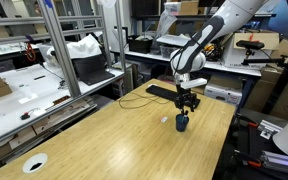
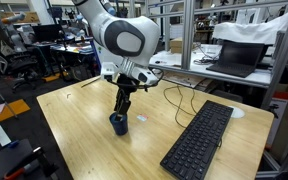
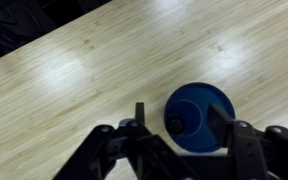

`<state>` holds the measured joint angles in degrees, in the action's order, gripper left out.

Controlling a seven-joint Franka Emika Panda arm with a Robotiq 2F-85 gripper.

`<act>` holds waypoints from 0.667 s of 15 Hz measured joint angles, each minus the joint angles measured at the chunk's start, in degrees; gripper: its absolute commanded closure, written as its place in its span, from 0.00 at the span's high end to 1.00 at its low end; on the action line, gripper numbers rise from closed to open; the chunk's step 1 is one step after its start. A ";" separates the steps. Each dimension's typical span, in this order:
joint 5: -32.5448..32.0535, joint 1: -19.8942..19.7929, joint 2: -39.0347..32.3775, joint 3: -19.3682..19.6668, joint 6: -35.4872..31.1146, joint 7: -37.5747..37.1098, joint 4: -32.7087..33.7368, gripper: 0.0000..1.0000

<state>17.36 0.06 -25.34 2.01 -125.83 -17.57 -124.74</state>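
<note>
No writing can be read on the blue cup (image 2: pixel 118 123), the keyboard (image 2: pixel 197 140) or elsewhere: too small or blurred.

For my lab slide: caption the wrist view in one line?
Black two-finger gripper, jaws apart, low over a dark blue round cup on a pale wooden tabletop.

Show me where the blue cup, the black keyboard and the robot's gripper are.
blue cup (image 2: pixel 119 127), in an exterior view, on its outer side wall.
black keyboard (image 2: pixel 199 140), in an exterior view, on the middle of its keys.
gripper (image 2: pixel 120 110), in an exterior view, midway between its fingertips, at the cup's rim.
</note>
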 measured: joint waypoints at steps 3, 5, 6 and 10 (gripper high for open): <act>0.00 -0.07 -1.02 0.27 -0.87 0.07 0.37 0.38; 0.00 -0.09 -1.66 0.41 -1.25 0.16 0.72 0.23; 0.00 -0.13 -2.05 0.43 -1.48 0.19 1.03 0.16; 0.00 -0.24 -2.55 0.43 -1.81 0.29 2.12 0.04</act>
<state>17.35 -0.18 -27.90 2.45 -127.64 -17.28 -122.62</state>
